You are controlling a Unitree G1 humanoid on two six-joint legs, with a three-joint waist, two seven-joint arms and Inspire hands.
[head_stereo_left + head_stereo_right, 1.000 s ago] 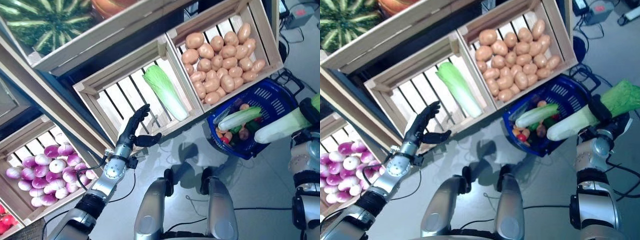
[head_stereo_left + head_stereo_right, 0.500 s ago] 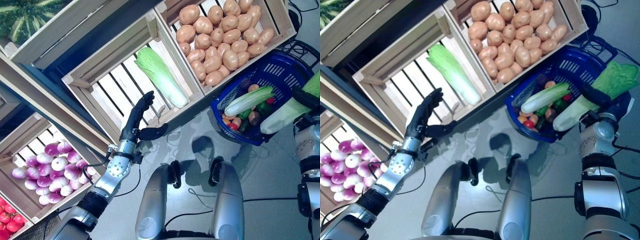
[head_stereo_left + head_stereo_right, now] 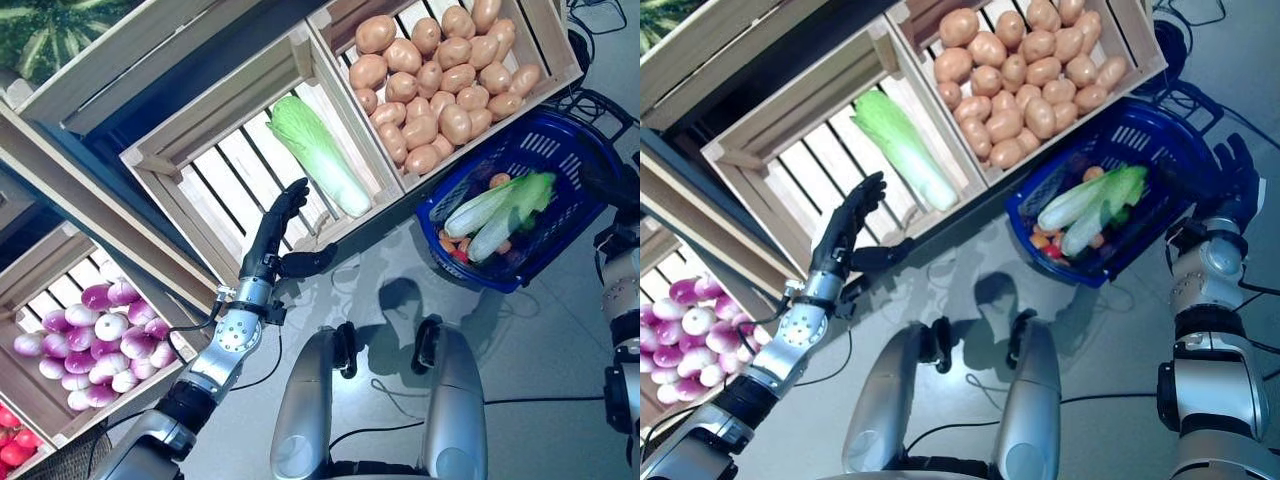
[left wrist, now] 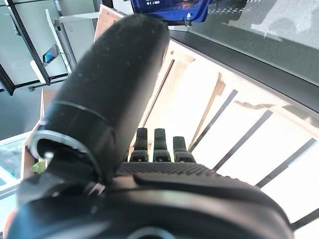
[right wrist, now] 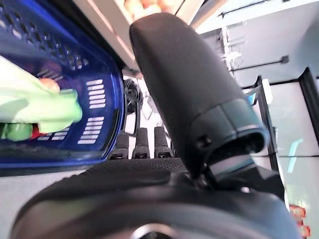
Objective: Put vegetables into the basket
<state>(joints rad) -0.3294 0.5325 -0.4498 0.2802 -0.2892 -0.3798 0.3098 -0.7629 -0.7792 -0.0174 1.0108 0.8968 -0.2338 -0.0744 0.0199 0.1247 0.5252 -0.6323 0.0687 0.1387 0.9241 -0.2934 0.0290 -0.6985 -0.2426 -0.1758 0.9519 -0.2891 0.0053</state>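
A blue plastic basket (image 3: 580, 180) stands on the floor under the potato crate. Two napa cabbages (image 3: 500, 208) lie in it on top of smaller vegetables. My right hand (image 3: 1238, 172) is open beside the basket's right rim, holding nothing; its wrist view shows a cabbage (image 5: 35, 107) inside the basket (image 5: 107, 109). One more napa cabbage (image 3: 318, 155) lies in the middle wooden crate (image 3: 180, 165). My left hand (image 3: 272, 232) is open, fingers straight, at that crate's front edge, left of the cabbage and apart from it.
A crate of potatoes (image 3: 440, 85) sits right of the cabbage crate. Purple-white onions (image 3: 90, 340) fill a crate at lower left, with red produce (image 3: 12, 452) beyond it. A watermelon (image 3: 50, 30) rests on the upper shelf. Grey floor lies in front of the crates.
My right hand has let go of the cabbage it held; the cabbage now lies in the basket beside the first one. The hand has opened. The left hand has not moved.
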